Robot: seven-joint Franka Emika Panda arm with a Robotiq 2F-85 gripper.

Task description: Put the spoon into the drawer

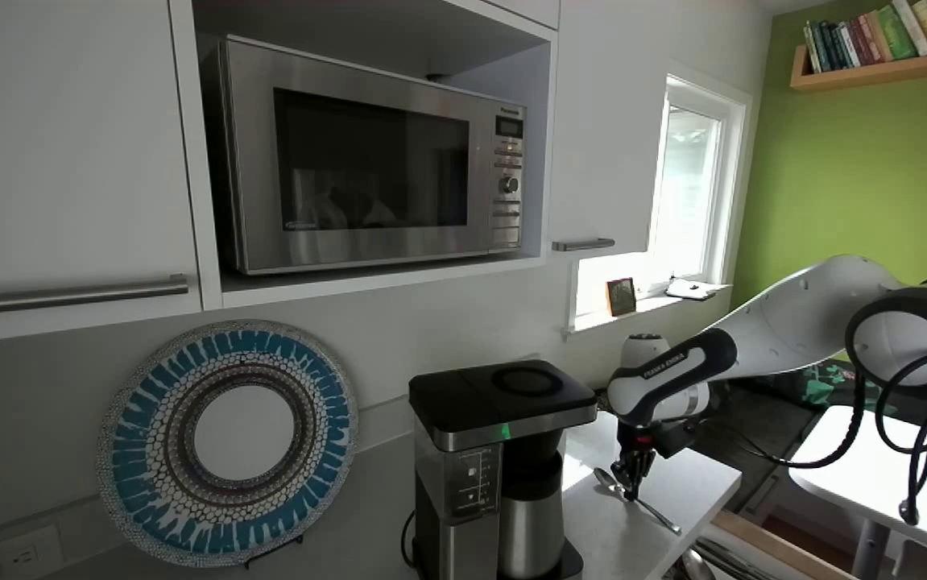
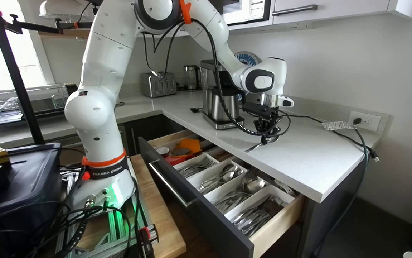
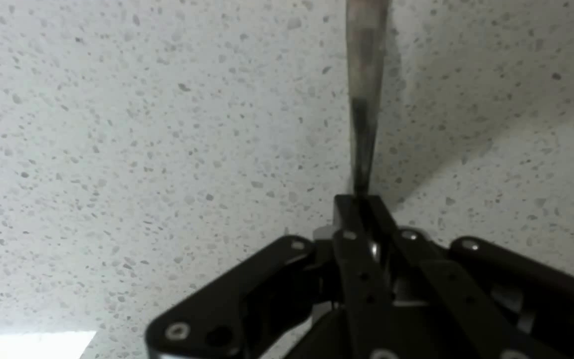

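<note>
Pinching a skinny spoon (image 3: 365, 89) by the neck

So the spoon is seen at the countertop (image 2: 299, 165), near the edge, with the pulled-out drawer (image 2: 281, 229) lower down past that edge and other spoons (image 2: 228, 175) stored in there. Whether it's fully supported by the countertop or tipped up a touch can't be told from these angles.

It's being gripped, for sure: in the wrist view the gripper (image 3: 360, 197) is clenched on the narrow stretch, its two fingers (image 3: 345, 214) pressed on either side, with the handle (image 3: 366, 60) left sticking out one way. In an exterior view the bowl (image 1: 605, 479) can be seen poking out on the opposite side.

Handling-wise, not much weight should be expected. It looks like plain metal, so stiffness can be assumed, and nothing's likely to be bent by a firm squeeze. Slip is what should be watched, imo. The surface looks smooth, and on such a thin section the spoon could be swivelled if the drawer edge is bumped. That said, a hold near the bowl should be about right for balance. If a regrip is needed, the wider handle part could be used, with more sag expected.
</note>
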